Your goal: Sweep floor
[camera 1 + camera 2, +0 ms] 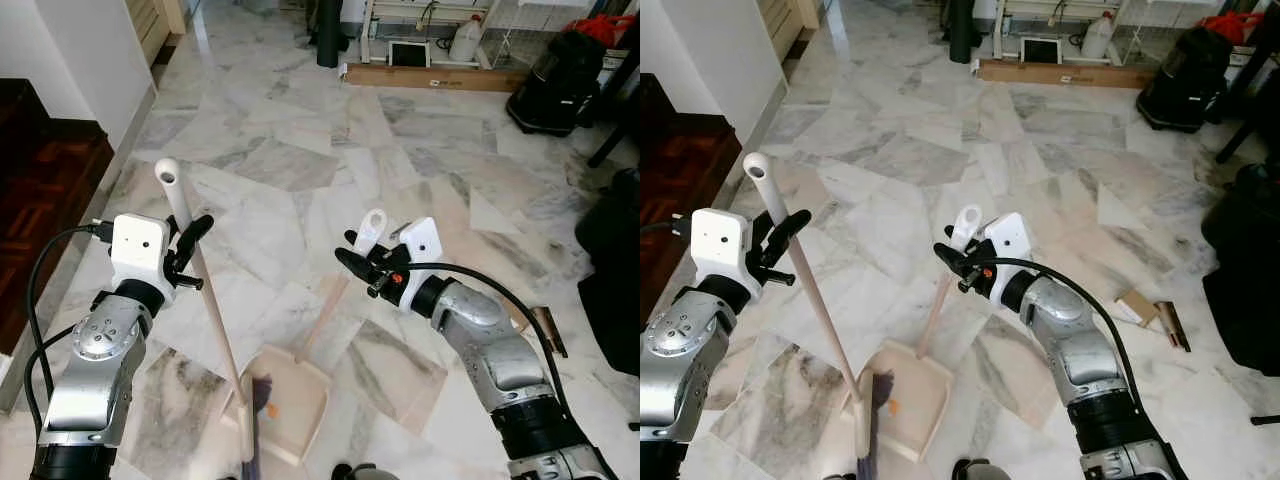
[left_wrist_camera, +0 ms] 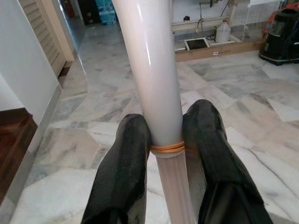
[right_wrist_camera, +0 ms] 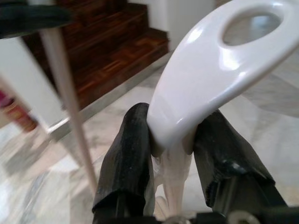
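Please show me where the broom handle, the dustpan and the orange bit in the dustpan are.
broom handle [image 1: 205, 290], left eye view, on the middle of the shaft below the left gripper.
dustpan [image 1: 300, 405], left eye view, on the bare tray floor.
orange bit [image 1: 272, 409], left eye view, on the speck itself, beside the bristles.

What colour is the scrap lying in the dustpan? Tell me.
Orange; the scrap in the dustpan shows best in the left eye view.

Glossy marble floor [image 1: 300, 150]; smooth plastic broom handle [image 2: 149, 70] and dustpan handle [image 3: 210, 70].

Glossy marble floor [image 1: 300, 150], dark wooden step [image 1: 40, 180], white wall [image 1: 90, 50]
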`<state>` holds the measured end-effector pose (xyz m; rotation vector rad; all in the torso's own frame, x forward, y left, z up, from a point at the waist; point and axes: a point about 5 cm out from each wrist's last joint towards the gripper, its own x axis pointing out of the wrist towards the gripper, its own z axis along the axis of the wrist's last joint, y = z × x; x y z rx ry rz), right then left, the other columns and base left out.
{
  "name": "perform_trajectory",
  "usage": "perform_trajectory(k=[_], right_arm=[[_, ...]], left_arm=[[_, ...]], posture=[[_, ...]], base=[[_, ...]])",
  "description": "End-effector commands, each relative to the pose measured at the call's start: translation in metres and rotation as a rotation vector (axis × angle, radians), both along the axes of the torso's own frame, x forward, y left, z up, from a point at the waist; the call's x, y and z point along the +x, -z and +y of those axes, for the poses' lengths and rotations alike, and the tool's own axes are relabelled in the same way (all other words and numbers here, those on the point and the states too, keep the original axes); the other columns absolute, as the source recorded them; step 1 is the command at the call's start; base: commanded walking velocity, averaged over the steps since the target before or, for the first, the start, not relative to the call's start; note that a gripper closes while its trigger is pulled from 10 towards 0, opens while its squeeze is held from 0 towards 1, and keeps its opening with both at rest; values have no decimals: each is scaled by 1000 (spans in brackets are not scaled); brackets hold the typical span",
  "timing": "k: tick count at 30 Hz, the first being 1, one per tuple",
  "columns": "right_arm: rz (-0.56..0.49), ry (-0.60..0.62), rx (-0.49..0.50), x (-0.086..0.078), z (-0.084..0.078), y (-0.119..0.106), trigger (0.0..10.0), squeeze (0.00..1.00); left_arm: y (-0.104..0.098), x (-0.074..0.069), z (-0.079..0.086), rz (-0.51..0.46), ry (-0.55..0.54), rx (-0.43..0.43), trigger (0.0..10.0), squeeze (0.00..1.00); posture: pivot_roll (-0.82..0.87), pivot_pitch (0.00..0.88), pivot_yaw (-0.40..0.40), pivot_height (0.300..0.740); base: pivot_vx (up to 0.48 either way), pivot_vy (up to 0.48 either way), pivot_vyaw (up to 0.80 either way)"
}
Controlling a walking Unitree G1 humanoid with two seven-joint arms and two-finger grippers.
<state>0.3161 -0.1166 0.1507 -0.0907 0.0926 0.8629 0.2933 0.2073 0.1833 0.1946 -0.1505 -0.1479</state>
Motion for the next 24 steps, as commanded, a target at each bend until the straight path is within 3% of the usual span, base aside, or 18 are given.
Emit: perform_trajectory(k=[1,18,24], right_arm=[[-10,-108,11,-9,5,-8,10000,0],[92,-430,-51,-44,3,-1,10000,0],[57,-348,-66,-35,1,-2,10000,0]], left_arm=[[-4,0,6,-22,-28,60,10000,0],[-3,1,4,-16,-16,63,10000,0],[-4,2,4,-19,-19,60,10000,0]], posture=[[-69,179,-45,740],[-68,178,-43,740],[-68,178,-43,740]], base=[[0,0,0],[0,0,0],[0,0,0]])
